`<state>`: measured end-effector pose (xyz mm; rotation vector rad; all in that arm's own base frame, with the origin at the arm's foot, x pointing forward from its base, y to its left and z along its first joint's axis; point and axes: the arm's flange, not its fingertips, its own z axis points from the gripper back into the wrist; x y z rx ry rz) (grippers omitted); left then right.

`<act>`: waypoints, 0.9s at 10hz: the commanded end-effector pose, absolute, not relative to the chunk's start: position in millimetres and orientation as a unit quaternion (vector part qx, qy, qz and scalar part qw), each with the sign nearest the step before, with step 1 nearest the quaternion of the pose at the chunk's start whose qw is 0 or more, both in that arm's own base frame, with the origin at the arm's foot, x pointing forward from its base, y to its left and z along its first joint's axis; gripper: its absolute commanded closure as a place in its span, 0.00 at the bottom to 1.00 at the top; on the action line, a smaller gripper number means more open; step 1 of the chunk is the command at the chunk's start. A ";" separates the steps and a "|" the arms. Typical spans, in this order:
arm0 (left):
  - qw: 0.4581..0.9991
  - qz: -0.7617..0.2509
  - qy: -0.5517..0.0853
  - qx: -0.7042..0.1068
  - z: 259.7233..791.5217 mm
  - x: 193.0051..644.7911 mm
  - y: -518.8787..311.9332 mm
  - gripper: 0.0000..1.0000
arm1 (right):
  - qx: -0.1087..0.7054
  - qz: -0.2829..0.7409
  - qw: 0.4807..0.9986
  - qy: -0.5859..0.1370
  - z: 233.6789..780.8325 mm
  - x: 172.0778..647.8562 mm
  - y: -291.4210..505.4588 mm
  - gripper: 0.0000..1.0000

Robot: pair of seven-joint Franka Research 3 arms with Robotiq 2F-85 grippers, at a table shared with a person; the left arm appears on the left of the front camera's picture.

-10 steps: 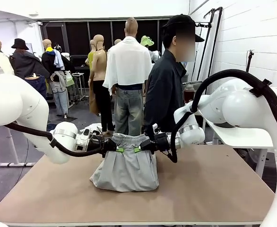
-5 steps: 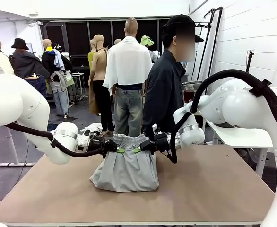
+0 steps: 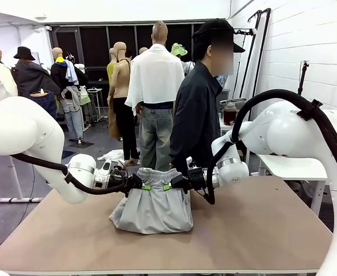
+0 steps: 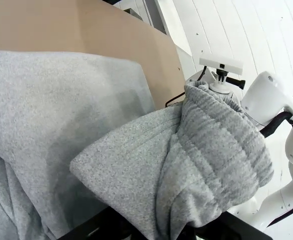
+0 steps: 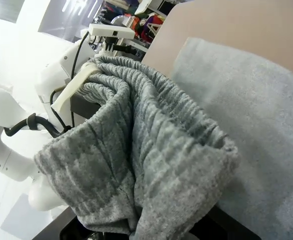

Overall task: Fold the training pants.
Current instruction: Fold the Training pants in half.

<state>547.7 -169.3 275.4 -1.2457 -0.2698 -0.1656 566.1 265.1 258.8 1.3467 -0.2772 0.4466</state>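
Note:
The light grey training pants (image 3: 152, 208) hang in a bunch over the middle of the table, their lower part resting on the board. My left gripper (image 3: 145, 187) is shut on the left end of the gathered waistband, and my right gripper (image 3: 168, 186) is shut on the right end. The waistband is held a little above the table between them. In the left wrist view the ribbed waistband (image 4: 211, 150) folds over the fingers, which the cloth hides. The right wrist view has the waistband (image 5: 151, 145) draped over its fingers.
A person (image 3: 200, 109) in a dark jacket stands at the far side of the brown table (image 3: 260, 230), just behind my right gripper. A white side table (image 3: 289, 167) stands at the right. Bare board lies left, right and in front of the pants.
Both grippers have sunk a little with the waistband, so the pants sit lower and more bunched. The person has shifted slightly.

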 end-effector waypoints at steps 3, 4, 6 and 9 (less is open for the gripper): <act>0.797 -0.054 -0.131 -0.587 272.9 567.8 -159.5 1.00 | 0.595 0.178 0.771 -0.145 253.3 587.8 257.5 1.00; 0.796 -0.055 -0.133 -0.589 272.3 569.4 -160.8 1.00 | 0.593 0.176 0.772 -0.149 253.8 590.5 256.6 1.00; 0.793 -0.057 -0.138 -0.591 272.9 575.3 -163.3 1.00 | 0.589 0.174 0.774 -0.154 255.0 600.3 256.2 1.00; 0.807 -0.037 -0.144 -0.571 267.5 585.0 -163.5 1.00 | 0.576 0.158 0.787 -0.155 249.0 612.2 255.6 1.00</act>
